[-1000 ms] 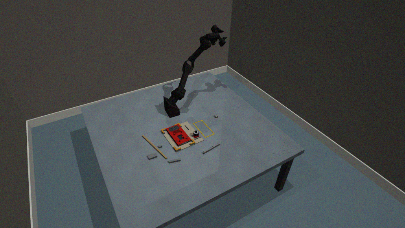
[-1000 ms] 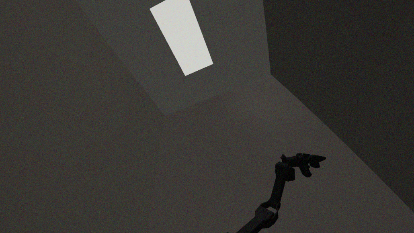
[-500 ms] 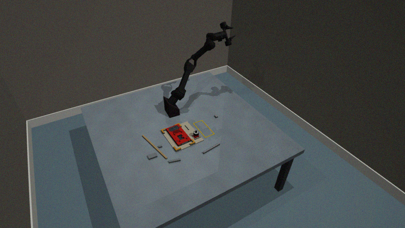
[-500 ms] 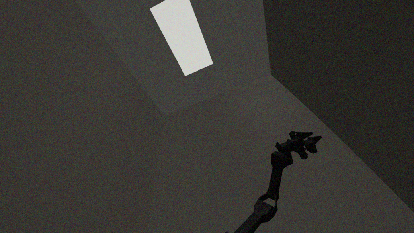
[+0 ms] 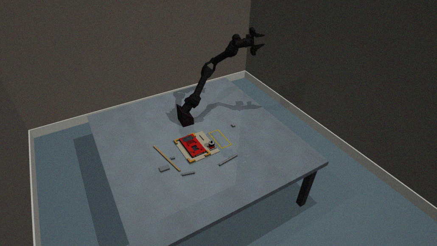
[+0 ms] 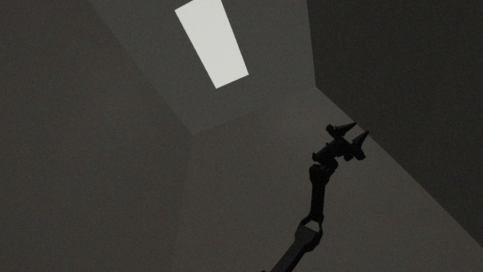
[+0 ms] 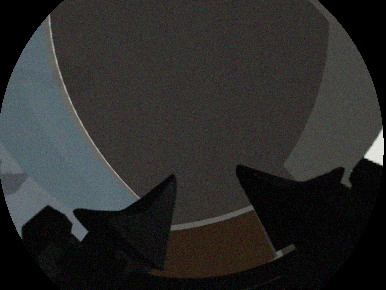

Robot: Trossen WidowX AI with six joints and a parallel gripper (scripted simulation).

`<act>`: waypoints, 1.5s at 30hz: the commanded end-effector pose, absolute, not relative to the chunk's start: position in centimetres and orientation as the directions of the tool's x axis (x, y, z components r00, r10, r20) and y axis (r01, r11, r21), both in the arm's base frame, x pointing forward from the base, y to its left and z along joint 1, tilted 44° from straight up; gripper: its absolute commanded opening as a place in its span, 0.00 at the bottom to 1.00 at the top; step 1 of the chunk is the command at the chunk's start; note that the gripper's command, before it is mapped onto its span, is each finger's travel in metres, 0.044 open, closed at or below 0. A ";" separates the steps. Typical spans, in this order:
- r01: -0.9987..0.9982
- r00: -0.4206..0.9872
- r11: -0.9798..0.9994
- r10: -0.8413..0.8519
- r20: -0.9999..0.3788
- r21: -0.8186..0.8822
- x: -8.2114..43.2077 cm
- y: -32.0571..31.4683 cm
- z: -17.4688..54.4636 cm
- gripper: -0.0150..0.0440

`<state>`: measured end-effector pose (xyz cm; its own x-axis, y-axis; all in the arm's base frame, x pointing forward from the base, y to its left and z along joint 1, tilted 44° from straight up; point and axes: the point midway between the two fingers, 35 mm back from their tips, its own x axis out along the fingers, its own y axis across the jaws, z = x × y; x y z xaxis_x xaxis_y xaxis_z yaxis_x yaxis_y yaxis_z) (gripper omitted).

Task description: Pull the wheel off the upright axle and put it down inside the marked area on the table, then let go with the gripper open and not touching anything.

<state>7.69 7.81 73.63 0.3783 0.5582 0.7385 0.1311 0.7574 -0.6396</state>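
The wheel (image 5: 211, 143), small, dark and pale, sits around the upright axle at the right side of a cream board (image 5: 215, 150). A small red base shows below it. The marked area, a yellow outline (image 5: 226, 146), lies on the table just right of the board, with no wheel inside. My gripper (image 5: 264, 40) (image 6: 362, 127) (image 7: 206, 174) is open and empty, high above the table and far from the wheel, its fingers pointing sideways toward the dark wall. The wheel and marked area are not in the exterior view or the wrist view.
A red panel (image 5: 188, 143) lies on the board between orange corner pieces. A wooden stick (image 5: 166, 158) and several grey blocks lie in front and to the left. A grey bar (image 5: 227, 160) lies in front of the marked area, a small block (image 5: 233, 125) behind it.
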 end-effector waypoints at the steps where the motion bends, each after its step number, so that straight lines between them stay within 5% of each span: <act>1: 0.039 0.446 0.799 0.524 0.726 -0.600 11.1 6.6 72.8 0.76; 15: -0.276 0.700 0.891 0.444 0.560 -0.361 23.3 3.1 67.1 0.76; 26: -0.421 0.857 0.907 0.402 0.321 -0.014 32.8 0.3 59.4 0.76; 45: -0.195 0.911 0.756 0.375 -0.169 0.625 42.8 -3.1 42.0 0.76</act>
<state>41.56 -2.69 45.26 0.9255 0.3685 -0.0875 -0.2649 0.7949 0.5458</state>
